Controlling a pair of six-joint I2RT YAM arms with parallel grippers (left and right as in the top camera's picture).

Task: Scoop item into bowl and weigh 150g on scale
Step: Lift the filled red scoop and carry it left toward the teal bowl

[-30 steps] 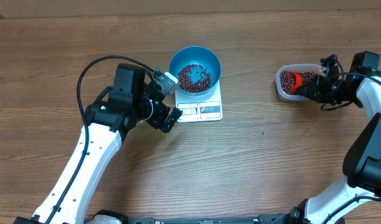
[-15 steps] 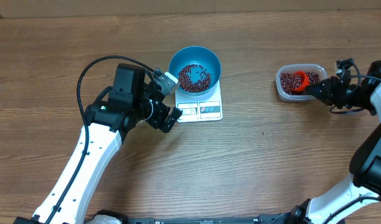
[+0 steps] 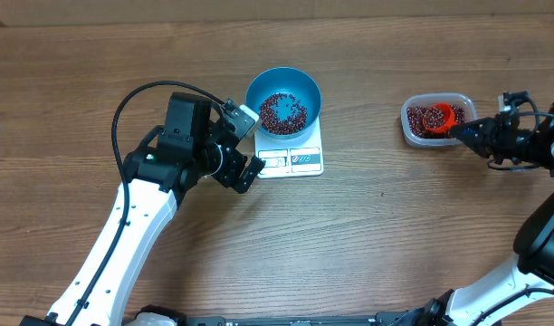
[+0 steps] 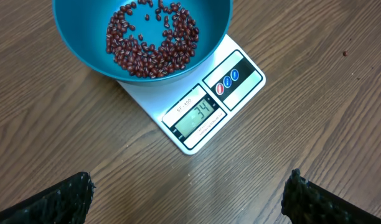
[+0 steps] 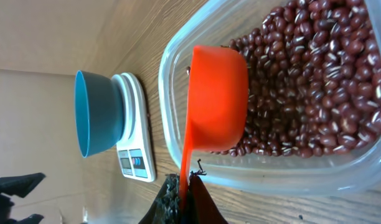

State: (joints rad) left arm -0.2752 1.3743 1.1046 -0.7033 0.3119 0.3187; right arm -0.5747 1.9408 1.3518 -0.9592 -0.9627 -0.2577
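One change | right fingers (image 5: 206,208), clamped on orange scoop (image 5: 218,93), drew back across tub (image 3: 405,122) of beans (image 5: 315,81) | left fingers (image 4: 60,202) wide, empty | bowl (image 3: 300,81) on scale (image 4: 234,74) needs more.

Blue bowl (image 3: 300,83) sits on the white scale (image 3: 304,161), beans (image 3: 282,112) heaped inside. Left gripper (image 3: 249,145) hangs just beside the scale, jaws wide. Right gripper (image 3: 466,132) (well apart from the scale) pinches the orange scoop (image 3: 438,117), its cup over the clear tub (image 3: 411,129).
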